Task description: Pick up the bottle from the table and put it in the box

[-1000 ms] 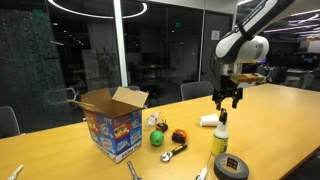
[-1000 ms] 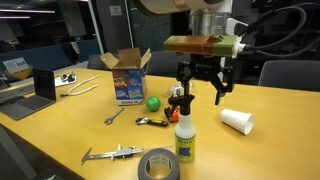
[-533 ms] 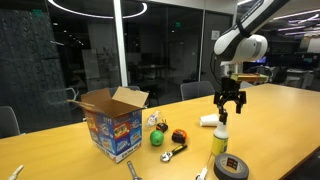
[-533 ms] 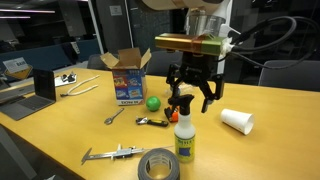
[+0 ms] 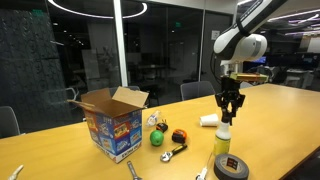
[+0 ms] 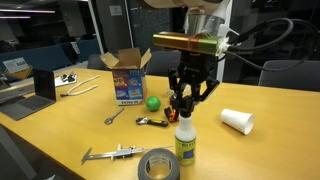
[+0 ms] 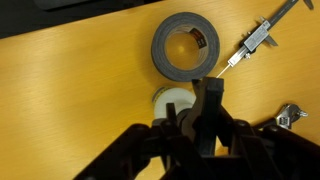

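The spray bottle (image 6: 185, 143) is seen standing upright on the counter (image 6: 60, 130), just beside a roll of grey tape (image 6: 160, 166) and near a white paper cup (image 6: 237, 121). The jaws are lowered from straight above and drawn in around its black trigger head, apparently closed on it; most of the bottle is left free by the tape. In the wrist view, the bottle's white neck (image 7: 172, 102) is glimpsed beneath the dark fingers. No lift off the counter can be made out. The cardboard box (image 6: 128, 78) is set well apart with its flaps open upward, so a raised carry over the small items between is judged necessary.
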`<state>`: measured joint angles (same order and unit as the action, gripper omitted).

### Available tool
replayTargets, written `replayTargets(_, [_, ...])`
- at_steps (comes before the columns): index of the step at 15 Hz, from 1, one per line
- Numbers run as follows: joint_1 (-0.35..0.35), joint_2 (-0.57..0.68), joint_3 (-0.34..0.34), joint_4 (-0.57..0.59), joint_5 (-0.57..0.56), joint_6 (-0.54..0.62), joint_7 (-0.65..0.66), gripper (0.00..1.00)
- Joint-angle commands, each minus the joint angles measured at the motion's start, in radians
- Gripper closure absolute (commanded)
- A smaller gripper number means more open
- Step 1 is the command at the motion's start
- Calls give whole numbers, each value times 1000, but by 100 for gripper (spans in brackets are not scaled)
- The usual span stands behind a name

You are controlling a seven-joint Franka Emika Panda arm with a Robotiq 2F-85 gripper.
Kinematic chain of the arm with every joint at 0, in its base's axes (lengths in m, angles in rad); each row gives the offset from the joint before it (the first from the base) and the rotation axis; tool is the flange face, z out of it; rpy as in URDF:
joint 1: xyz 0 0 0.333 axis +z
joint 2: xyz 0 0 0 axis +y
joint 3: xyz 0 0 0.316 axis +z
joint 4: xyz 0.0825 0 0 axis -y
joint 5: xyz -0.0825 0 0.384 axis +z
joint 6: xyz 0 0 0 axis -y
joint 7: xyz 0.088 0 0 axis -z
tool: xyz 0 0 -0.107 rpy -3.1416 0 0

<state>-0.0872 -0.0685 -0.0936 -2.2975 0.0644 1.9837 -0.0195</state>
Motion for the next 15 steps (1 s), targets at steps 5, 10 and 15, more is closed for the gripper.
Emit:
replayTargets(5, [3, 10, 6, 59, -4, -81, 31, 79])
replayTargets(10, [6, -11, 14, 138, -64, -182, 84, 80])
replayTargets(15, [33, -21, 53, 287, -134, -219, 129, 80])
